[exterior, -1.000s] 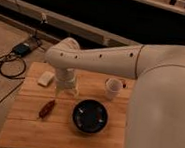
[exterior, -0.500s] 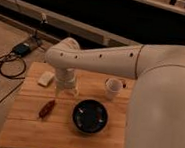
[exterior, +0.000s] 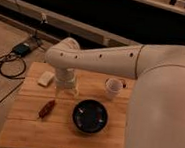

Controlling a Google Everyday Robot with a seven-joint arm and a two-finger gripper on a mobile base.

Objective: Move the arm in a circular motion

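The arm (exterior: 118, 59) is a large off-white tube with small dark screw holes. It reaches from the right across the wooden table (exterior: 34, 132) to an elbow at the upper left, then bends down. Its pale gripper (exterior: 66, 88) hangs well above the table's back left part, between a pale block and a white cup.
On the table lie a pale block (exterior: 46, 78) at the back left, a dark red item (exterior: 47, 108) in the left middle, a dark round bowl (exterior: 89, 116) in the centre and a white cup (exterior: 114, 86) at the back. Black cables and a box (exterior: 21, 49) lie on the floor at left.
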